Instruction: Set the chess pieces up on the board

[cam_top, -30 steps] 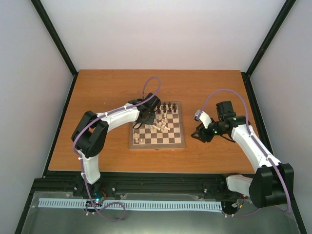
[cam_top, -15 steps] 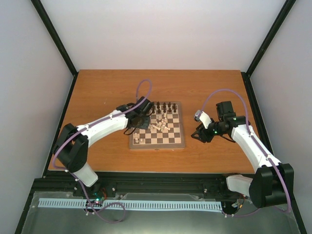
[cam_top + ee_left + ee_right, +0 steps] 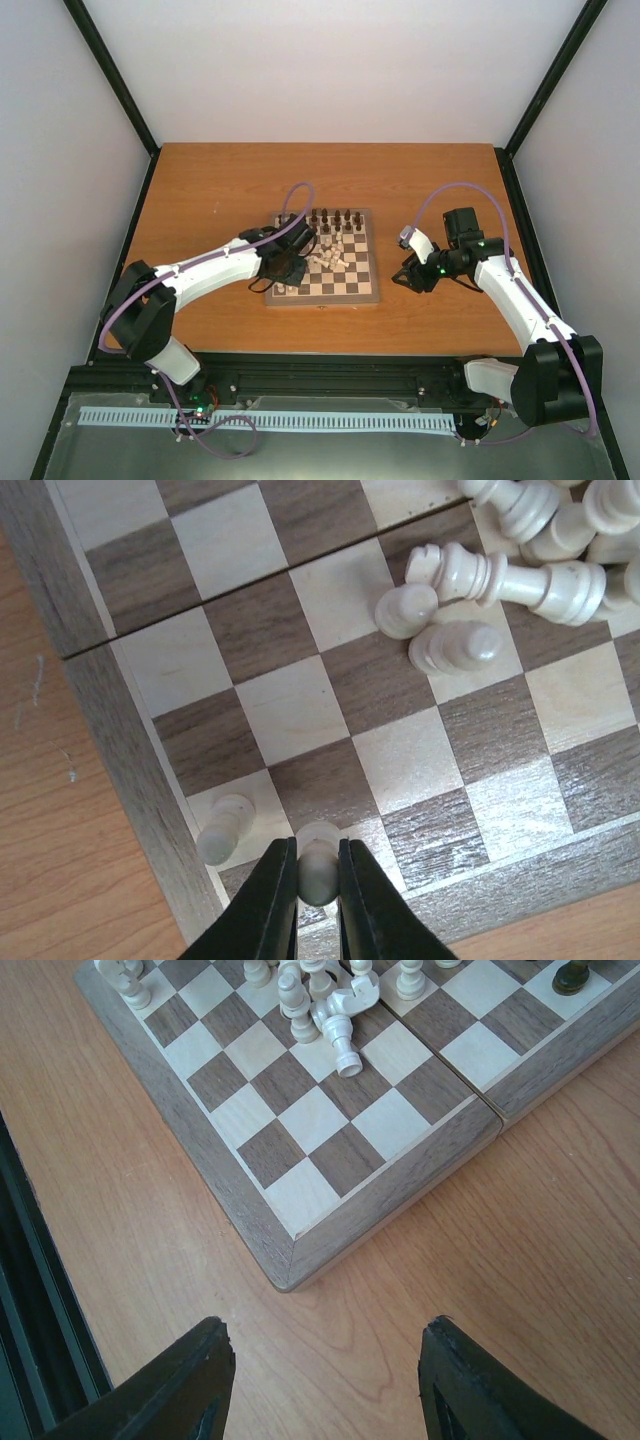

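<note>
The board (image 3: 325, 298) lay in the middle of the table (image 3: 220, 190) and carried every piece in view. A row of dark chess pieces (image 3: 335, 217) stood along its far edge. The cream chess pieces (image 3: 330, 258) lay mostly tumbled in a heap near the board's centre, several on their sides and touching one another.

In the left wrist view the left gripper (image 3: 318, 850) was closed on a cream pawn (image 3: 318, 865), its fingers pinching the pawn over the near-left corner region of the board (image 3: 110, 730). Just beside it, a second cream pawn (image 3: 222, 825) stood upright on the light square next to the corner square, apart from the fingers. The heap (image 3: 500, 570) lay well away, toward the far right.

A second earlier the left gripper (image 3: 285, 272) had been over the far-left part of the board; it had since drawn back toward the near-left corner, and the arm had stretched lower and further left.

The right gripper (image 3: 405, 275) had not shifted. It hung open and empty over bare table (image 3: 330, 1290), just right of the board's near-right corner (image 3: 230, 1210).
</note>
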`<state>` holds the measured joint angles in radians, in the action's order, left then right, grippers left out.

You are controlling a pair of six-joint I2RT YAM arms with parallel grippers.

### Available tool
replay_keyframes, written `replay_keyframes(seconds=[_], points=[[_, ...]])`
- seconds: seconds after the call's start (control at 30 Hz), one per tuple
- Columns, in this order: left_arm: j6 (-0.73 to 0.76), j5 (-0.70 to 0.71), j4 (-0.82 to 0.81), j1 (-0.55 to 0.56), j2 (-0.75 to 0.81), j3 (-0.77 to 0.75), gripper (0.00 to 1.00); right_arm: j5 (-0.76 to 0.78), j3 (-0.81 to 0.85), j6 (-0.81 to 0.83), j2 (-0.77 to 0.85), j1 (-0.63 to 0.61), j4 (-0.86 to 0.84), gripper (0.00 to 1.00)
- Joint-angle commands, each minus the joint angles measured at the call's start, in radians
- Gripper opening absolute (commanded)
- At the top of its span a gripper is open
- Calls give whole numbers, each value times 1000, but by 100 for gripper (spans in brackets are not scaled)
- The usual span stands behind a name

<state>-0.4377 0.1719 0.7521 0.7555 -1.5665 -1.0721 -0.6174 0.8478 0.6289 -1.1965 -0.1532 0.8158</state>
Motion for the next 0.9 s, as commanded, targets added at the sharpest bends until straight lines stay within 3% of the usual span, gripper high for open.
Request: replay_keyframes(seconds=[0.0,0.87], points=[[4,-27,-4,15,-13,4,9,-7,-8,9,9,-8,-4,52],[24,-20,-26,16,-90,-36,10,-9,-8,13,4,-8,-1,53]])
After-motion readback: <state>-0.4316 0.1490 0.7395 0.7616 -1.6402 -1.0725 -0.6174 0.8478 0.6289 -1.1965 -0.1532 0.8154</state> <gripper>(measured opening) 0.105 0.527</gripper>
